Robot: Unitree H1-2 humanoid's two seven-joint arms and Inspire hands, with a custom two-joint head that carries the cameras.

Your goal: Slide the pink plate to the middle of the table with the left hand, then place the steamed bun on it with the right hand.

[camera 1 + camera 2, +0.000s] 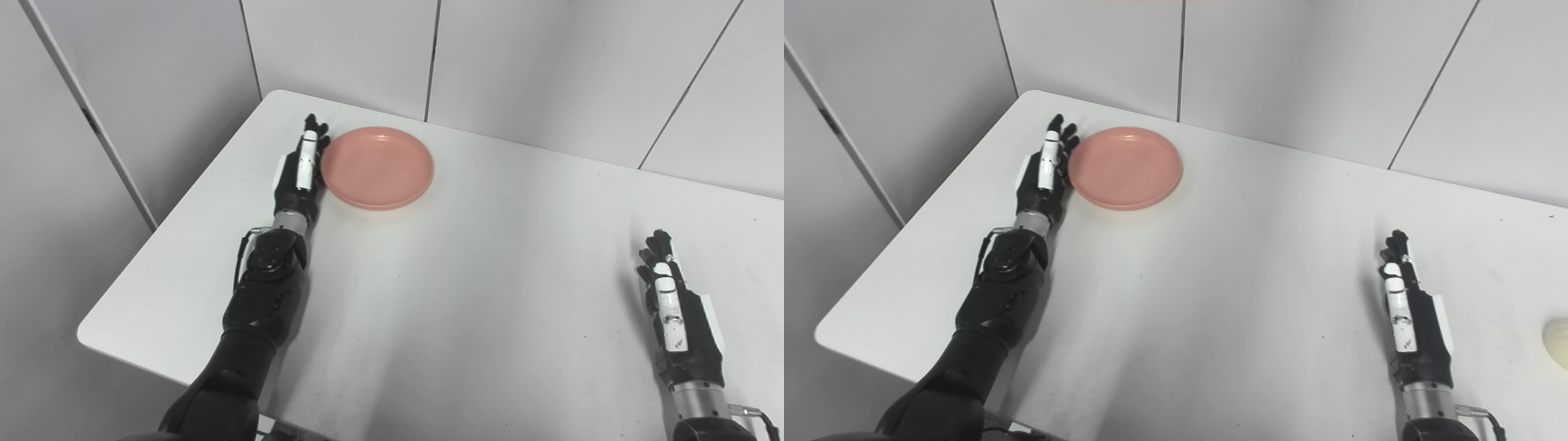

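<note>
Status: step 1 not done yet by our read. The pink plate (377, 166) sits in the far-left part of the table (465, 294), near the back corner, well short of the middle. Our left hand (301, 170) is laid flat and edge-on just beside the plate's left rim, fingers straight and extended, holding nothing; it looks to be touching the rim, but we can't confirm contact from these views. That's a push pose, so we judge the slide is about to start or has barely started. Our right hand (1409, 318) rests near the right front of the table, fingers extended and loosely together, also empty. The steamed bun (1557, 343) only shows in the right eye view, as a pale rounded shape cut off by the right edge, just right of the right hand and well apart from the plate. Left to do: push the plate right and toward us to table centre, then step 2, pick the bun with the right hand and set it on the plate.
</note>
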